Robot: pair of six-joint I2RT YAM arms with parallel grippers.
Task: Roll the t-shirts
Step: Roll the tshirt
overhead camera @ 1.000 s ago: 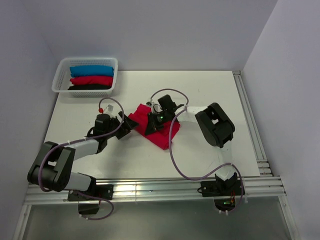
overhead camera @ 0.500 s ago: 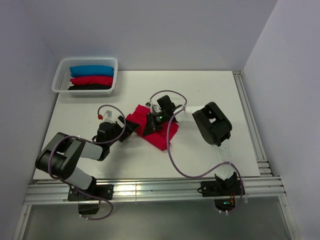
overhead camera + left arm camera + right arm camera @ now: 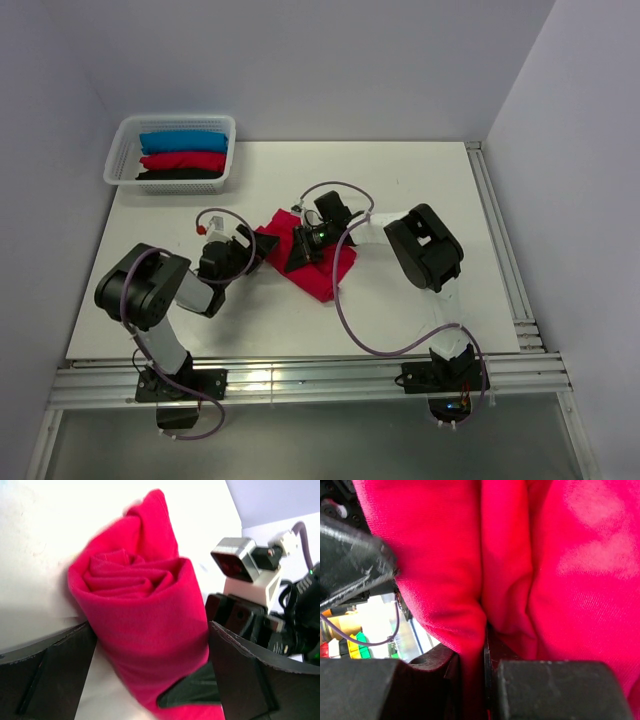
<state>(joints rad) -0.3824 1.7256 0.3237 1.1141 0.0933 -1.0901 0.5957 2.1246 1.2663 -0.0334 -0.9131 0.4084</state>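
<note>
bright, washed-out glare — soft close-up blur

Left arm (image 3: pixel 150 295): base at near left, elbow folded up just above it, forearm low, running right. Left gripper (image 3: pixel 256 249) points right; the left wrist view shows jaws spread wide and fingers (image 3: pixel 55 672) far apart, nothing clamped.

Right arm (image 3: pixel 425 248): base at near right, big elbow joint raised mid-table, forearm reaching left. Wrist bent, right gripper (image 3: pixel 300 250) tipped down and toward the left. The right wrist view shows its fingers (image 3: pixel 555 690) nearly together, pinching a fold of the red t-shirt (image 3: pixel 550 580).

The two grippers face each other, near but apart; the right one's tip shows past the left one's right finger.
</note>
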